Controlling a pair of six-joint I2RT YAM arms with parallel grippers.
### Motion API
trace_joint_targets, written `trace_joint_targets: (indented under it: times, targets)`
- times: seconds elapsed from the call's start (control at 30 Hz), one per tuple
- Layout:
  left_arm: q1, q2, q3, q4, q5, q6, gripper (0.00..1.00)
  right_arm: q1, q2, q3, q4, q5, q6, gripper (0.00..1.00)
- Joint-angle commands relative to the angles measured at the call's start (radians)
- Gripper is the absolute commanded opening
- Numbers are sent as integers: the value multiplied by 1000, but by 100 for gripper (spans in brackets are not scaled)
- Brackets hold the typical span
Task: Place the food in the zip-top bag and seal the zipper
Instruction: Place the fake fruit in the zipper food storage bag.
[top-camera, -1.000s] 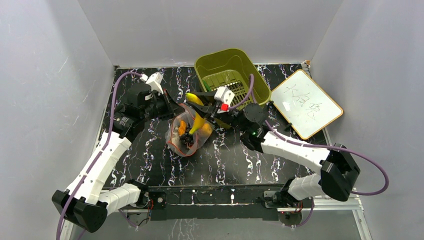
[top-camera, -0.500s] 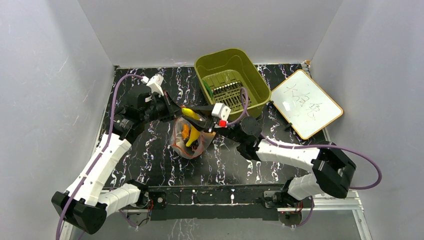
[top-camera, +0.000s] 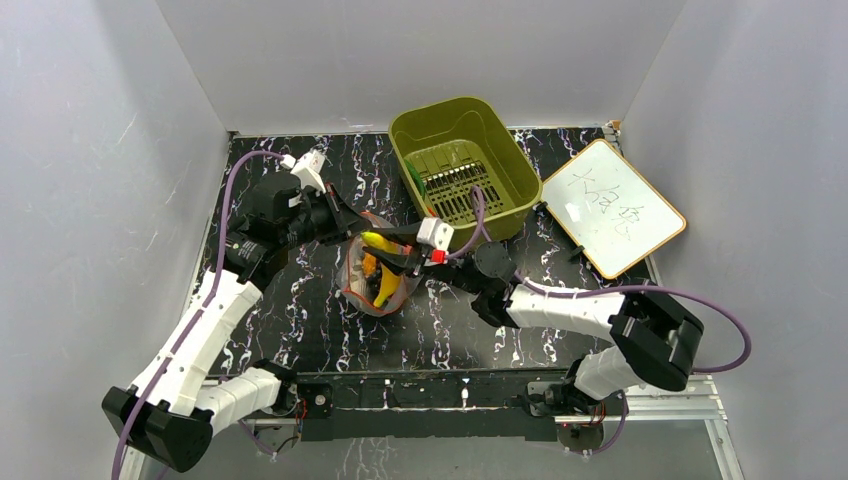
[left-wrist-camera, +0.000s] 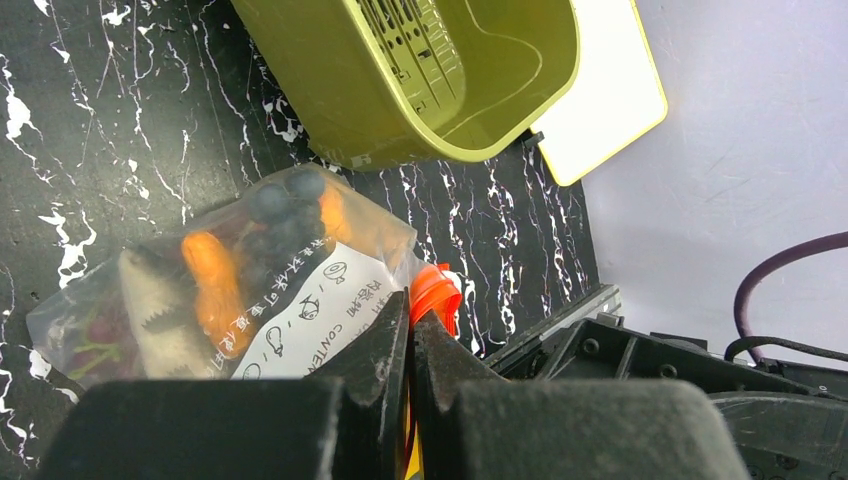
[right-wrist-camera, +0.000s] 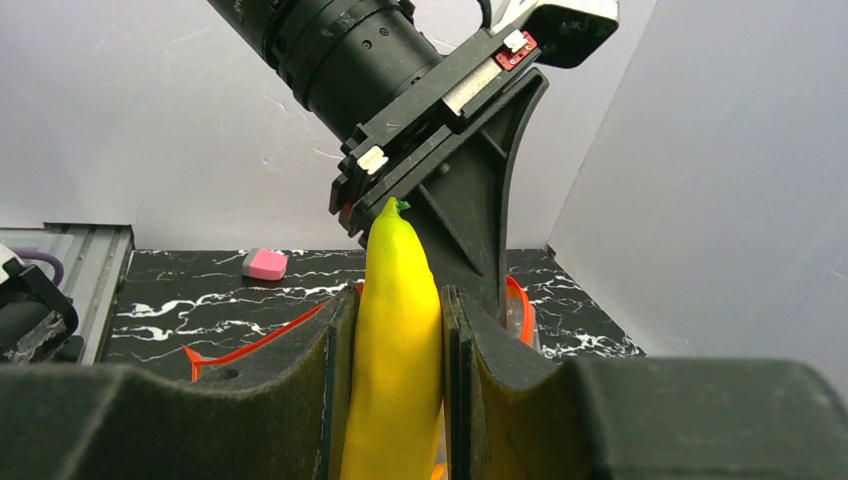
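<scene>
The clear zip-top bag (top-camera: 375, 280) lies mid-table with toy foods inside: orange bits and dark grapes (left-wrist-camera: 285, 215). My left gripper (left-wrist-camera: 412, 310) is shut on the bag's mouth edge at the red-orange zipper (left-wrist-camera: 436, 292), holding it up. My right gripper (right-wrist-camera: 396, 310) is shut on a yellow banana (right-wrist-camera: 398, 340) and holds it over the open mouth, against the left gripper. In the top view the banana (top-camera: 378, 241) sits at the bag's upper edge, between the left gripper (top-camera: 352, 223) and the right gripper (top-camera: 398, 254).
The olive-green slotted basket (top-camera: 465, 165) stands behind the bag and holds a green bit at its left side. A whiteboard (top-camera: 612, 205) lies at the right. A pink eraser (right-wrist-camera: 265, 264) lies on the table beyond the bag.
My right gripper has carried the banana from beside the basket left and nearer, to the bag's mouth. The bag's mouth has bunched up slightly. The left gripper has kept its hold.
</scene>
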Motion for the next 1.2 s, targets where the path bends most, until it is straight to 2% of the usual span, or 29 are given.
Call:
trace_joint_targets:
  times: [0.0, 0.2, 0.37, 0.53, 0.63, 0.73, 0.93, 1.07, 1.17]
  targets:
    - [-2, -35, 4, 53, 39, -18, 0, 15, 24, 9, 84, 12, 24, 23]
    - [-2, -44, -3, 54, 40, -16, 0, 22, 34, 12, 21, 68, 74, 28]
    - [-1, -63, -21, 50, 25, -16, 0, 25, 7, 16, -101, 105, 74, 39]
    - [-1, -79, -33, 47, 10, -9, 0, 26, -15, 23, -226, 158, 63, 44]
    - [-1, -86, -47, 54, 1, -4, 0, 26, -20, 45, -278, 197, 65, 42]
    - [-2, -93, -58, 66, 2, -5, 0, 27, -21, 97, -365, 220, 77, 33]
    - [-1, -94, -63, 85, 25, -1, 0, 27, 8, 185, -507, 259, 138, 25]
    - [-1, -89, -63, 93, 40, -4, 0, 27, 41, 253, -598, 291, 180, 28]
    - [-1, -91, -70, 89, 38, -4, 0, 28, 65, 309, -689, 348, 181, 37]
